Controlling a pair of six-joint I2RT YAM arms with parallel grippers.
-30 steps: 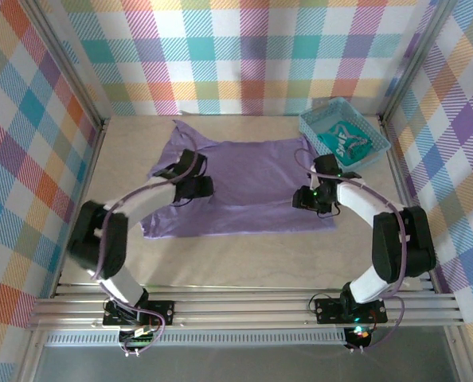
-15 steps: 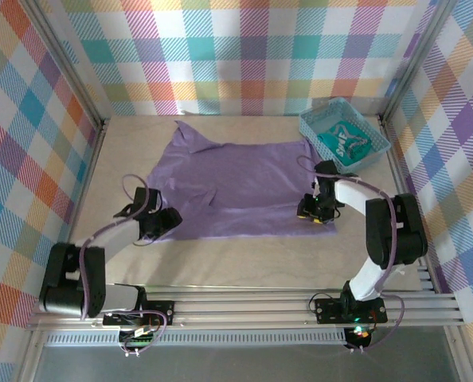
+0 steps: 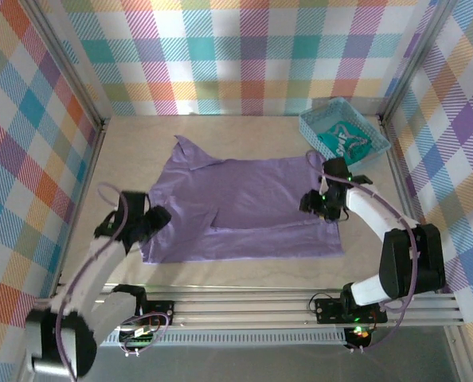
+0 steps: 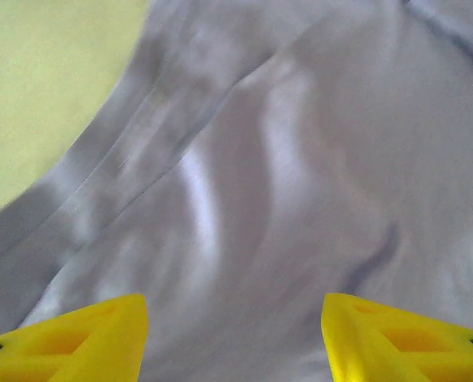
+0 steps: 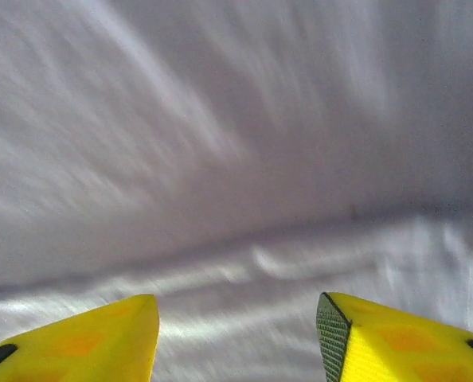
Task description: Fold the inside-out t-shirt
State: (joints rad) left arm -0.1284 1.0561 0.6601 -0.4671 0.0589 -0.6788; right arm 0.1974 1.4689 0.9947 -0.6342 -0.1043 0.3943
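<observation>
We see the inside-out t-shirt (image 3: 260, 199) lying spread and mostly flat across the middle of the worktop (image 3: 133, 143). It is lavender. One sleeve points toward the far left corner and the other reaches toward the far right corner. Its long straight edge runs roughly parallel to the worktop's near edge, and a small ridge of cloth stands up near the left of centre.

The left gripper (image 3: 158, 216) sits at the shirt's left border, toward the near left corner. In its wrist view the left gripper (image 4: 233, 301) has its yellow fingers (image 4: 85, 334) spread wide, with rumpled purple cloth and a seam line beyond them and nothing pinched between them.

The right gripper (image 3: 308, 204) is over the shirt's right border. In its wrist view the right gripper (image 5: 236, 298) also has its yellow fingers (image 5: 396, 338) well apart above the fabric, where a hem fold crosses the picture. We see no cloth caught between them.

A small teal basket (image 3: 326, 107) stands in the far right corner, just beyond the shirt's right sleeve. It holds a teal-green garment with white markings (image 3: 348, 139). Plaid walls (image 3: 236, 56) enclose the worktop on three sides.
</observation>
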